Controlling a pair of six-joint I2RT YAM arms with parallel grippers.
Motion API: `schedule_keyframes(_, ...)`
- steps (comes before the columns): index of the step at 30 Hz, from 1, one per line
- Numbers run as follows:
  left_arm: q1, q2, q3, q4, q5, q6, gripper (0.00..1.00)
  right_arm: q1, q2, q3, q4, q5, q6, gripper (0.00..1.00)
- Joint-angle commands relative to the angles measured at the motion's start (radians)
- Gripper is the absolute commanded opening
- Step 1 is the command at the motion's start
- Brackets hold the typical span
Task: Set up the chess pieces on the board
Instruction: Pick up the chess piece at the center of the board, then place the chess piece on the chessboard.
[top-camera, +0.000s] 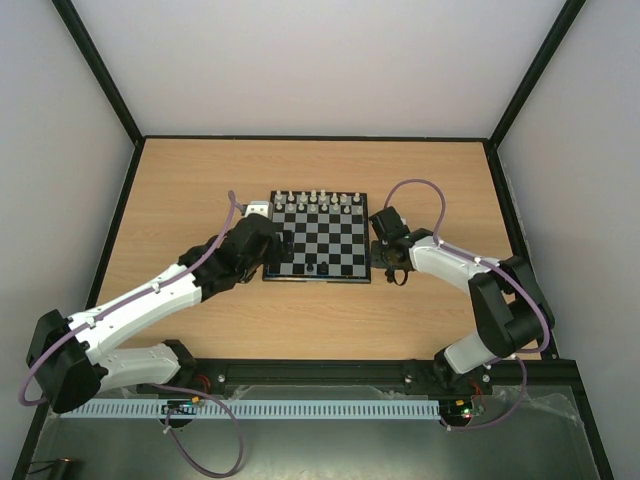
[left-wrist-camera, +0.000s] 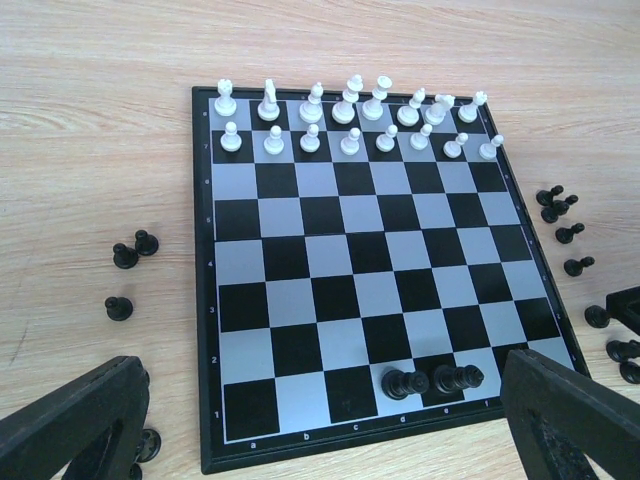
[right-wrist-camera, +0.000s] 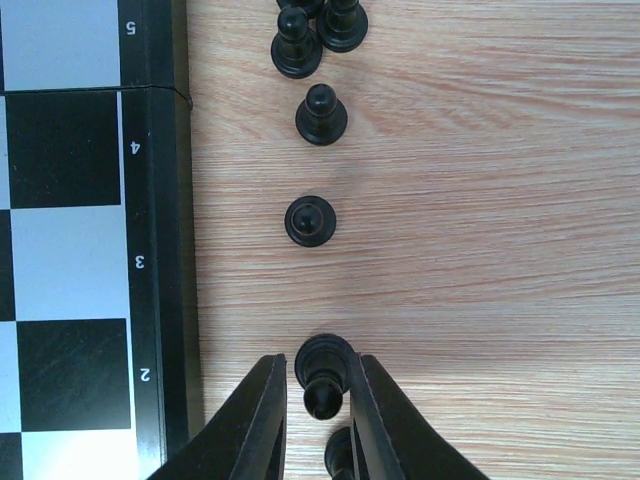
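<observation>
— Pale wood desk (top-camera: 200, 180), white walls on three sides: what is on it?

— At the desk's middle lies the board (top-camera: 320, 240). White pieces (left-wrist-camera: 350, 110) fill its two ranks nearest the desk's far edge. Two black pieces (left-wrist-camera: 405, 383) stand side by side on the rank nearest the arms.

— And the other black ones?

— Loose black pieces (right-wrist-camera: 310, 220) stand on the wood between the board and the desk's right edge. A few more (left-wrist-camera: 120, 308) stand on the side toward the left edge.

— The arms?

— The left gripper (top-camera: 277, 250) hangs over the board's near-left corner, jaws spread wide and holding nothing. The right gripper (right-wrist-camera: 318, 372) is down beside the board's right rim. Its fingers flank one black piece (right-wrist-camera: 325, 352), close on both sides. They are still closing, not yet clamped on it.
</observation>
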Motion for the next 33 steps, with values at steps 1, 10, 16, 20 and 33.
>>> schedule_keyframes(1,0.006,0.009,-0.002,0.007,0.005,0.011,0.99,-0.005,0.018,0.001,-0.005,-0.009,-0.002,0.18)
schedule_keyframes(10,0.006,0.01,0.001,0.001,0.002,0.012,0.99,-0.005,-0.011,0.001,-0.006,-0.037,-0.005,0.04)
schedule_keyframes(16,0.006,0.0,0.01,-0.018,-0.01,0.009,0.99,-0.005,-0.116,0.014,-0.039,-0.077,-0.017,0.03)
schedule_keyframes(20,0.007,-0.013,0.014,-0.027,-0.015,0.007,0.99,0.0,-0.161,0.033,-0.075,-0.103,-0.022,0.02)
schedule_keyframes(33,0.007,-0.015,0.025,-0.054,-0.035,-0.008,1.0,0.202,-0.088,0.132,-0.152,-0.075,0.001,0.02)
